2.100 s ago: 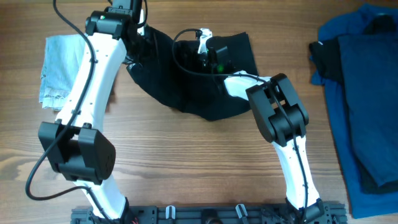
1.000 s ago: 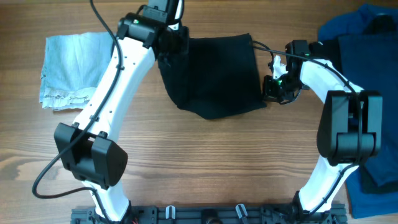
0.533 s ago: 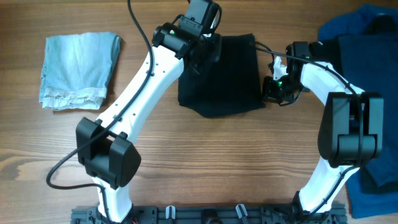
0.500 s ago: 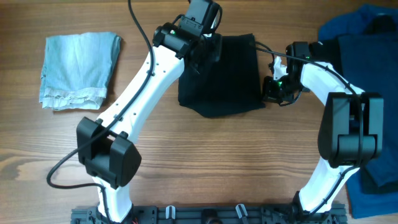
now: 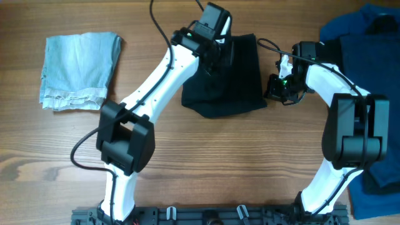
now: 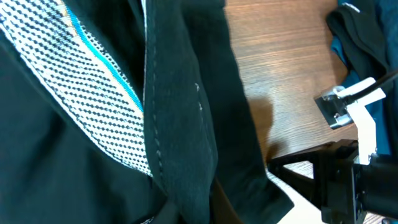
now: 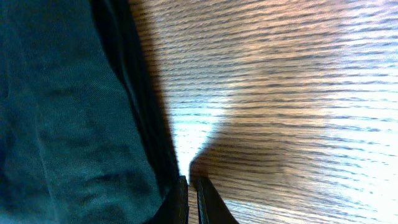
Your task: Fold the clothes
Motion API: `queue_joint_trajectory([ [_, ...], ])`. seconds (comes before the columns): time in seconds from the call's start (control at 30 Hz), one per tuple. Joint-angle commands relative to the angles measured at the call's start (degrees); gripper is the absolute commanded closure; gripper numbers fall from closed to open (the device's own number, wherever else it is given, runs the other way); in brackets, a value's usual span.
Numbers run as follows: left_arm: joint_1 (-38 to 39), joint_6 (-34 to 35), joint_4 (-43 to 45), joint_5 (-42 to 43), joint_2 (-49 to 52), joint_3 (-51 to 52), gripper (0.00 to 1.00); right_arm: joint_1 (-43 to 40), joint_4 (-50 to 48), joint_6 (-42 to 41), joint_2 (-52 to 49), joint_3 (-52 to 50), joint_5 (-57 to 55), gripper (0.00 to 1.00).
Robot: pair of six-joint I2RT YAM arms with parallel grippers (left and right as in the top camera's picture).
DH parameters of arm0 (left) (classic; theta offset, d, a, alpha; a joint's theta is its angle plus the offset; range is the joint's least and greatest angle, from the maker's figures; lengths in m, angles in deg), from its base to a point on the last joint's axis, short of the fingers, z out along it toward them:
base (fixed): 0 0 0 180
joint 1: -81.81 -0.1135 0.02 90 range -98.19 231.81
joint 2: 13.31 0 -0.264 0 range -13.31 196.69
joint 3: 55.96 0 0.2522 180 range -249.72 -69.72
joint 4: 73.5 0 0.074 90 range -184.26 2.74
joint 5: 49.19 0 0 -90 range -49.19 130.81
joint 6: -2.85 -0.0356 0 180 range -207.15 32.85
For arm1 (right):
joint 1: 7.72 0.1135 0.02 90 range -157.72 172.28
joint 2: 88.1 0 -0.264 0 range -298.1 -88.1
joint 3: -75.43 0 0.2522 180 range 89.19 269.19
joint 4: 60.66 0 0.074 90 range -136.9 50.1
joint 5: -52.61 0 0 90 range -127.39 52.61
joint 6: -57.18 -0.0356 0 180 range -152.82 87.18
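Observation:
The black shorts (image 5: 234, 81) lie at the table's back centre, their left part lifted and doubled over to the right. My left gripper (image 5: 215, 59) hovers over them, shut on a fold of black cloth. The left wrist view shows that fold (image 6: 180, 124) running down into the left gripper (image 6: 199, 213), beside white mesh lining (image 6: 93, 93) with a cyan stripe. My right gripper (image 5: 275, 87) rests low at the shorts' right edge. In the right wrist view the right gripper (image 7: 193, 196) is shut to a thin slit, and the shorts' edge (image 7: 62, 124) lies against its left finger.
A folded pale-blue denim piece (image 5: 78, 69) lies at the back left. A heap of blue and black clothes (image 5: 365, 94) fills the right edge. Bare wooden table (image 5: 206, 156) stretches in front of the shorts. The right arm (image 6: 354, 180) shows in the left wrist view.
My left gripper has travelled right across the shorts with the cloth in it, so the shorts now look narrower. The right gripper has moved right and toward the front to the right edge.

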Motion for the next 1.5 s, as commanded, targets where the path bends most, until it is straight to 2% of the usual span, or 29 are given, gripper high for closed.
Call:
queue_joint_trajectory([
  [0.0,3.1,0.5,3.6,1.4,2.3,-1.7,0.95,-0.3,-0.3,0.0,1.0,-0.7,-2.1,0.89],
  [0.1,5.1,0.5,6.4,1.4,5.2,-1.7,0.86,-0.3,-0.3,-0.1,1.0,-0.7,-3.6,0.89],
  [0.13,5.4,0.5,7.0,1.4,5.9,-1.7,0.65,-0.3,-0.3,-0.1,1.0,-0.7,-4.2,0.9],
  [0.2,5.6,0.5,8.6,1.5,6.4,-1.7,0.32,-0.7,-0.2,-0.1,1.7,-0.3,-5.7,0.92],
  [0.27,5.2,0.5,9.5,1.9,5.3,-1.9,0.12,-2.1,1.1,-0.1,3.5,1.9,-6.6,0.91],
  [0.37,3.5,0.5,9.6,6.2,1.9,-3.3,0.1,-4.4,4.9,0.0,7.7,6.1,-5.7,0.84],
  [0.43,2.0,0.5,9.6,5.9,-1.1,-3.5,0.14,-4.9,7.1,0.9,11.5,7.8,-5.2,0.8],
  [0.5,0.7,0.5,8.7,4.2,-2.1,-3.5,0.33,-4.5,7.7,5.1,14.7,8.0,0.5,0.78],
  [0.53,-0.4,0.5,7.4,2.5,-2.2,-3.5,0.66,-4.1,8.1,7.5,16.0,8.0,5.8,0.79],
  [0.57,-1.1,0.5,6.2,1.6,-2.0,-3.5,0.85,-3.7,8.5,9.2,16.7,8.0,10.3,0.85],
  [0.63,-2.6,-0.1,4.1,1.0,-1.3,-3.5,0.95,-2.6,9.8,11.0,16.9,8.0,15.3,0.95],
  [0.77,-5.3,-0.2,5.0,1.0,2.5,-2.9,0.96,0.5,11.9,10.9,16.1,4.4,12.4,0.96],
  [0.97,-6.0,-0.2,10.4,1.0,9.1,-2.9,0.96,2.9,-1.5,8.2,16.1,-9.0,11.5,0.96],
  [1.07,-6.0,-0.1,13.0,1.0,13.1,-2.9,0.96,2.8,-11.8,0.9,16.0,-18.1,7.2,0.96],
  [1.2,-6.1,-0.2,14.4,1.0,17.0,-2.9,0.96,2.8,-18.1,-8.1,16.0,-26.0,4.4,0.96],
  [1.33,-6.3,-0.2,14.8,1.0,16.8,-3.2,0.96,2.8,-16.3,-7.5,16.8,-26.1,5.7,0.96],
  [1.47,-6.3,-1.9,13.9,1.0,12.5,-4.7,0.96,2.8,-9.1,-3.1,21.9,-19.7,14.2,0.96],
])
